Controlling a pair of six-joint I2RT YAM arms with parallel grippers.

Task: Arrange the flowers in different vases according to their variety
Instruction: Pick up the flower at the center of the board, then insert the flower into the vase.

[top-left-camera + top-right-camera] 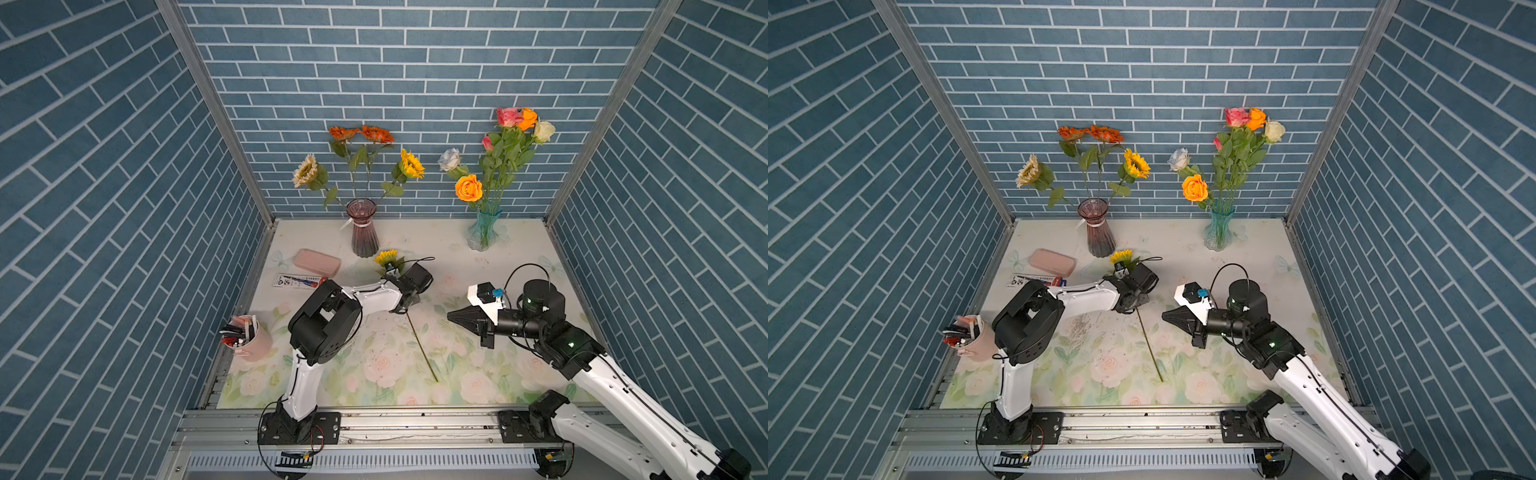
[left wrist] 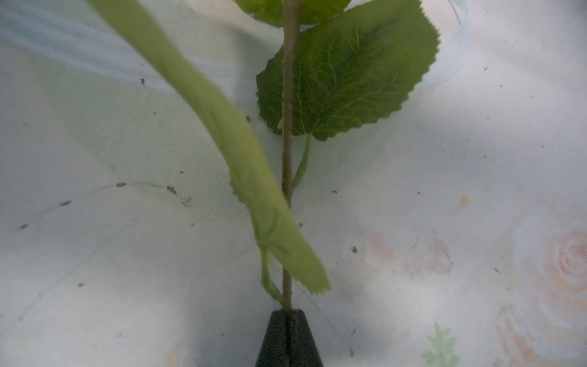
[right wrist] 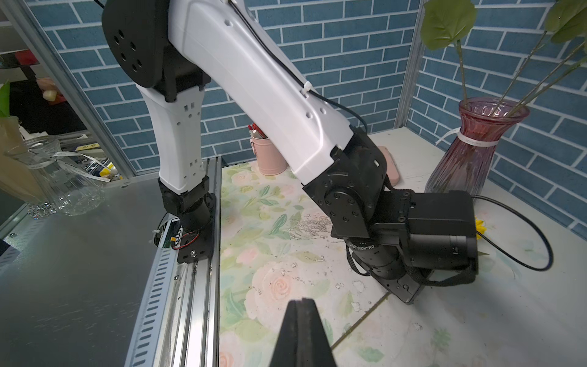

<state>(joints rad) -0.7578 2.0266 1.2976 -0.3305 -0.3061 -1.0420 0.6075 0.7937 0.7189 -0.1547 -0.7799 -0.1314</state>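
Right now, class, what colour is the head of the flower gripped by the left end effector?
Yellow. The flower shows its head best in a top view.

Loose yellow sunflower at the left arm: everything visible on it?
The yellow sunflower has a yellow-petalled head, toothed green fabric-like leaves and a long thin green stem. It lies on the floral tablecloth, head toward the dark plum ribbed glass vase, stem tip toward the front rail. The left gripper is shut on the stem just below the leaves.
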